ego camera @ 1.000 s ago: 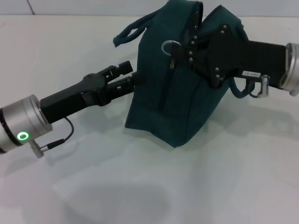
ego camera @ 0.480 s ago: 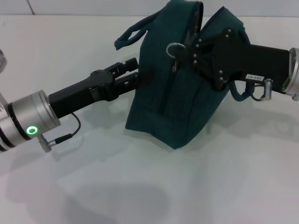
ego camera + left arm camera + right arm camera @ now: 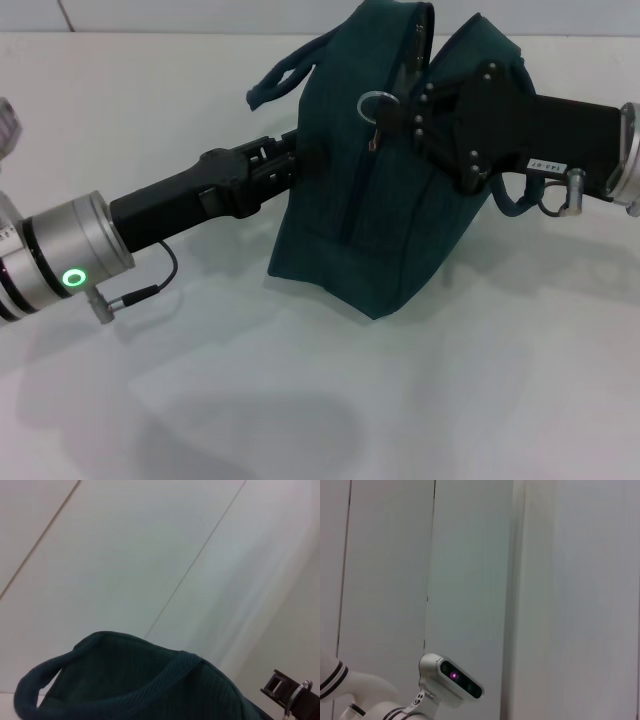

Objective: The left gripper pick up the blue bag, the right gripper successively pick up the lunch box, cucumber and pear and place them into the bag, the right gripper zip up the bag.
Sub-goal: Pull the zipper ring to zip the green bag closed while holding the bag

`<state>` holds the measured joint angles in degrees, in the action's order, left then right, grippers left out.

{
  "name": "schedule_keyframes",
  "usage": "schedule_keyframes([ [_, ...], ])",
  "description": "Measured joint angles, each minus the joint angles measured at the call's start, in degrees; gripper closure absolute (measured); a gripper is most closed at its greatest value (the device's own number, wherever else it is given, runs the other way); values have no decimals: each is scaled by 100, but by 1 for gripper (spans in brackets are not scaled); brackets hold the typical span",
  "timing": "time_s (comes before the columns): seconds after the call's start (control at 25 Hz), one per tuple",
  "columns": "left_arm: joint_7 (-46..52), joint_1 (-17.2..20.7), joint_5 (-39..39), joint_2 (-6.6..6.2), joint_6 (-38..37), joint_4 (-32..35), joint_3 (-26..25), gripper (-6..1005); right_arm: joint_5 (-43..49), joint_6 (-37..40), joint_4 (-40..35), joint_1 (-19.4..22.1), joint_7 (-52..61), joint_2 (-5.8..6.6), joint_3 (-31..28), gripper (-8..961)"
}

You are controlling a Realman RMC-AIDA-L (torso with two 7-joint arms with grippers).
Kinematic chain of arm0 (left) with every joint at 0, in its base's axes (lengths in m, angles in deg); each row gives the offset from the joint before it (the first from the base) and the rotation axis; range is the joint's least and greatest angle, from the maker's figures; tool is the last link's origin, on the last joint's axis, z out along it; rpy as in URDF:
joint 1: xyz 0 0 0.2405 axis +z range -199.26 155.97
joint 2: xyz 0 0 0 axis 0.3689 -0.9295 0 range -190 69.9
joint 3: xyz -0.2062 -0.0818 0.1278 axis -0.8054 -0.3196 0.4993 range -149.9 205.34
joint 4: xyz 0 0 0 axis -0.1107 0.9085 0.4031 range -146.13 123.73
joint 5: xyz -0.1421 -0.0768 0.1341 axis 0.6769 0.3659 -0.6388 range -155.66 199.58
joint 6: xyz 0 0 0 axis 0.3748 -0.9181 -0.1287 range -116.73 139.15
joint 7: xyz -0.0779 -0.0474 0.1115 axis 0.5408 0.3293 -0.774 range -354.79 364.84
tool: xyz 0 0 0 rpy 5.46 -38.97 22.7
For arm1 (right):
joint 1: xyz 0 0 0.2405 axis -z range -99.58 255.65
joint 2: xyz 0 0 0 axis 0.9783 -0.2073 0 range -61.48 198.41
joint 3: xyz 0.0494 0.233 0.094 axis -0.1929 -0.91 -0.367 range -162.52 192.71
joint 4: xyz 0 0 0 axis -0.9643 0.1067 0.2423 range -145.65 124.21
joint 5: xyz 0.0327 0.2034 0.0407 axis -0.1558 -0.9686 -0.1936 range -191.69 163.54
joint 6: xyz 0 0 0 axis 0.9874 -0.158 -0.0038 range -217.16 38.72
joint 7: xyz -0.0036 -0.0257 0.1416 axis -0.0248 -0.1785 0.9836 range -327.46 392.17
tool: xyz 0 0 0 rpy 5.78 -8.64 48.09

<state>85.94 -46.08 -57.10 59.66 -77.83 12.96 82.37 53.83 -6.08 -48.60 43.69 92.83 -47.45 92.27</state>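
White table [image 3: 480, 380], blue bag [image 3: 370, 210]; right gripper shut, left gripper's state unclear.

A dark teal, ribbed woven fabric bag [image 3: 150, 690] is seen along the lower part of the frame, its rounded top edge rising from the lower left toward the centre and then falling toward the lower right. A looped strap handle of the same teal webbing [image 3: 37, 687] is curled at the lower left corner. At the lower right corner, a black end effector part [image 3: 295, 702] is partly shown beside the bag, with a thin silver metal ring [image 3: 296, 692] against it. The rest of the frame is filled by pale wall panels [image 3: 150, 555] crossed by thin diagonal seams.
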Motion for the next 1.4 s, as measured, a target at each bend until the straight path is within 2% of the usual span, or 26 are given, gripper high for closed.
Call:
schedule_keyframes([
  [0.24, -96, -42, 31, 5, -9, 0, 2, 643, 0, -38, 3, -2, -10, 7, -6, 949],
  [0.6, -128, -113, -8, 9, -16, 0, 109, 871, -96, -50, 16, -2, -18, 19, -40, 949],
  [0.8, -186, -124, -8, 4, -6, 0, 168, 937, -257, -6, 18, -1, -3, 34, -43, 949],
  [1.4, -346, -65, -14, -10, -330, 0, 398, 941, -430, -18, 191, 10, 247, 61, -243, 948],
])
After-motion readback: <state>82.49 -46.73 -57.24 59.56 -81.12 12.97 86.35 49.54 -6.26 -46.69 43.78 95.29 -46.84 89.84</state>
